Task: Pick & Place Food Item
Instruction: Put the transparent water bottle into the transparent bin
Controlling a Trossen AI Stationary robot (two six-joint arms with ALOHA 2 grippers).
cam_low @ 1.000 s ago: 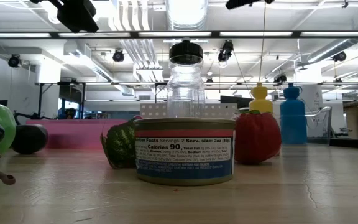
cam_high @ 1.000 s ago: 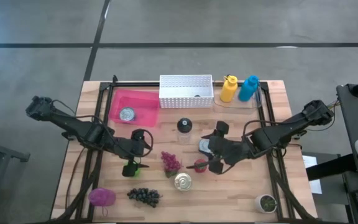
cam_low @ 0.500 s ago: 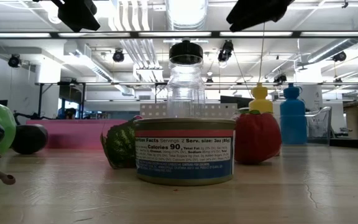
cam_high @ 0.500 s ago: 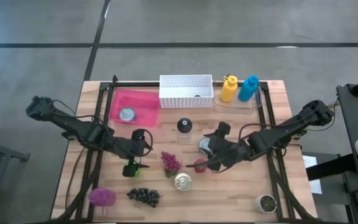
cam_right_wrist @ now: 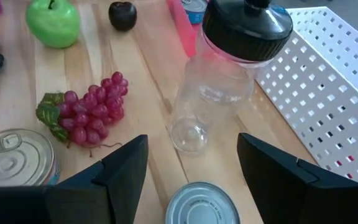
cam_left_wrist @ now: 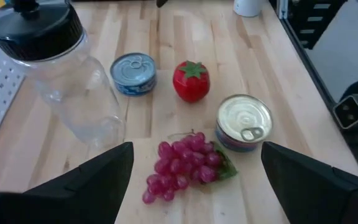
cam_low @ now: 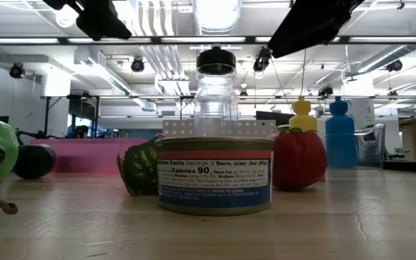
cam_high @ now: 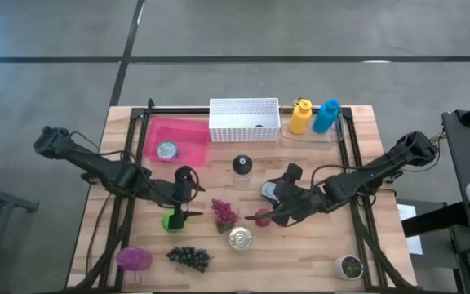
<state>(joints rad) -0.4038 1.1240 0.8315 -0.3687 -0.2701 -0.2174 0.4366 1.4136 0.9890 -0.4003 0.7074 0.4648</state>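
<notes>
My right gripper [cam_high: 274, 202] hangs open over the blue tuna can [cam_right_wrist: 202, 202], which lies between its fingers and below them. A red strawberry [cam_high: 263, 217] sits just beside it, toward the near edge. My left gripper [cam_high: 191, 196] is open above the table between a green apple [cam_high: 172, 220] and a dark plum [cam_right_wrist: 122, 15]. It points toward the red grapes [cam_left_wrist: 182, 165] and touches none of them. A silver-topped can [cam_high: 240, 238] stands near the front, and a clear jar with a black lid [cam_high: 241, 167] stands behind the tuna can.
A pink tray [cam_high: 188, 131] holding a can, a white perforated basket [cam_high: 244, 120], a yellow bottle [cam_high: 300, 116] and a blue bottle [cam_high: 326, 116] line the far side. Dark grapes [cam_high: 189, 257], a purple item [cam_high: 134, 259] and a small round tub [cam_high: 350, 266] lie near the front edge.
My right gripper has come down toward the tuna can and the strawberry, and its arm now shows at the top of the low view. It has stayed open. No object has moved.
</notes>
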